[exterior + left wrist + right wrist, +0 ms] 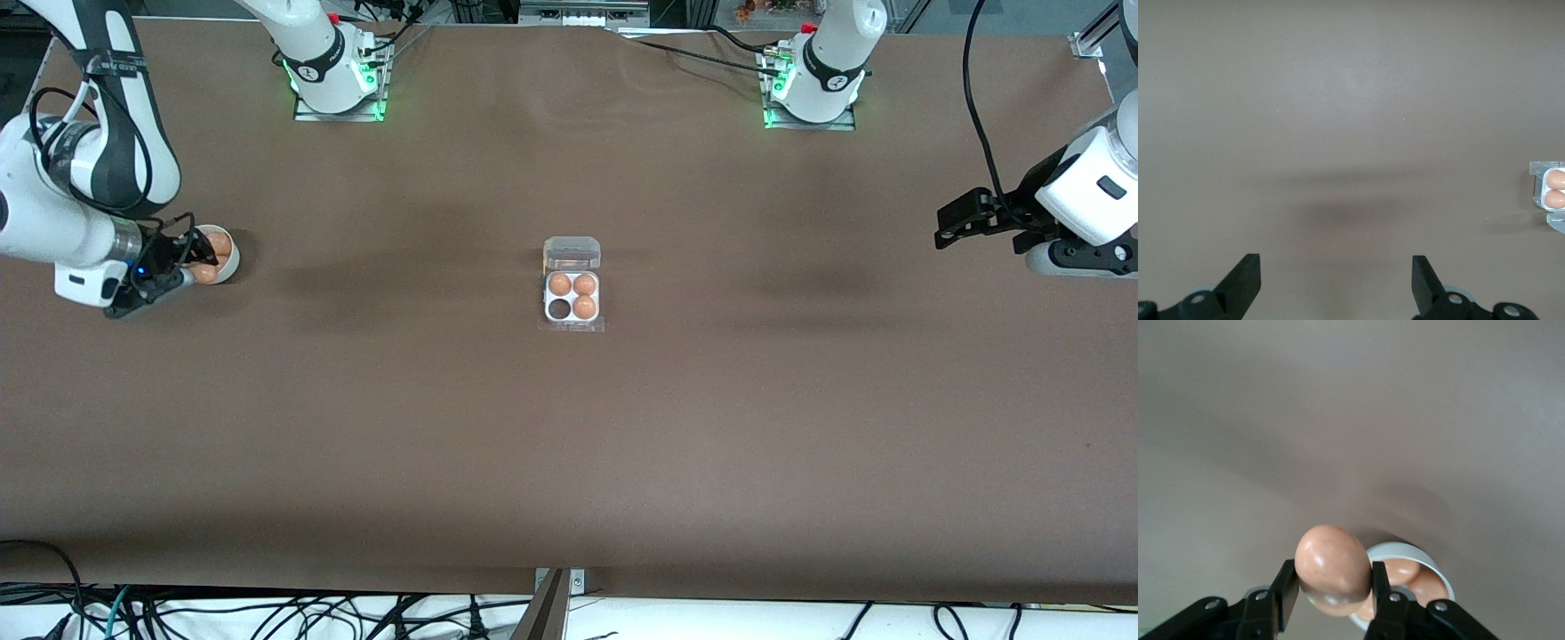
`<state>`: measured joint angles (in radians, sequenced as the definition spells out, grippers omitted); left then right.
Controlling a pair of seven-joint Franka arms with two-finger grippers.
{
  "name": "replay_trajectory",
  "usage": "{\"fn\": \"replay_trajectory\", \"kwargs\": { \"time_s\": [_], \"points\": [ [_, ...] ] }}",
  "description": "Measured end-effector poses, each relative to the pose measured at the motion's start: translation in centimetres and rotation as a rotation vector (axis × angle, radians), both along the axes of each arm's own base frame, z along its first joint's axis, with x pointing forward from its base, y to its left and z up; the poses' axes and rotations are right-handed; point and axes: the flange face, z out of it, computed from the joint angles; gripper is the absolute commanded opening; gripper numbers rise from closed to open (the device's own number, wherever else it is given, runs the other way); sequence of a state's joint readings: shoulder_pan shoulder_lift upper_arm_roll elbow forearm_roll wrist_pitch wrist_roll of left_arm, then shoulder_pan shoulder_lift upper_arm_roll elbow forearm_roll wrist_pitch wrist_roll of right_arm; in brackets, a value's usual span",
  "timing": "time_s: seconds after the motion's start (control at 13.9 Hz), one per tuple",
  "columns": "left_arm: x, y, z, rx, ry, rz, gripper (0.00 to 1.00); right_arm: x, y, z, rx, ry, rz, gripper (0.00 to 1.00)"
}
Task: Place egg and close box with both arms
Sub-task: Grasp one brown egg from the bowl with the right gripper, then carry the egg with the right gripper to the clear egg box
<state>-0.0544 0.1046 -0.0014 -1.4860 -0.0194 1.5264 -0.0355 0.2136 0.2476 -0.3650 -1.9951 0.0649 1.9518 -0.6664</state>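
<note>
The box sits mid-table with its clear lid open. It holds three eggs, and the cell nearest the front camera toward the right arm's end is empty. The box edge also shows in the left wrist view. My right gripper is shut on a tan egg just above the round white bowl. In the front view this gripper is over the bowl at the right arm's end. My left gripper is open and empty, held above bare table at the left arm's end.
The bowl holds a few more eggs. The brown table spreads wide around the box. The arm bases stand along the edge farthest from the front camera. Cables hang below the nearest edge.
</note>
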Motion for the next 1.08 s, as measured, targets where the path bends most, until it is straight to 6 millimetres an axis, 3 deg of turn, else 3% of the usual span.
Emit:
{"fn": "replay_trajectory", "kwargs": {
  "time_s": [0.22,0.43,0.72,1.08],
  "points": [
    [0.0,0.0,0.0,0.000,0.000,0.000,1.00,4.1,5.9,0.7,-0.006,0.088,-0.093,0.23],
    [0.0,0.0,0.0,0.000,0.000,0.000,1.00,6.4,10.9,-0.8,-0.009,0.135,-0.193,0.23],
    [0.0,0.0,0.0,0.000,0.001,0.000,1.00,7.2,16.7,-2.9,0.053,0.196,-0.360,0.23],
    [0.0,0.0,0.0,0.000,0.001,0.000,1.00,6.7,24.1,-2.9,0.129,0.293,-0.615,0.23]
  ]
}}
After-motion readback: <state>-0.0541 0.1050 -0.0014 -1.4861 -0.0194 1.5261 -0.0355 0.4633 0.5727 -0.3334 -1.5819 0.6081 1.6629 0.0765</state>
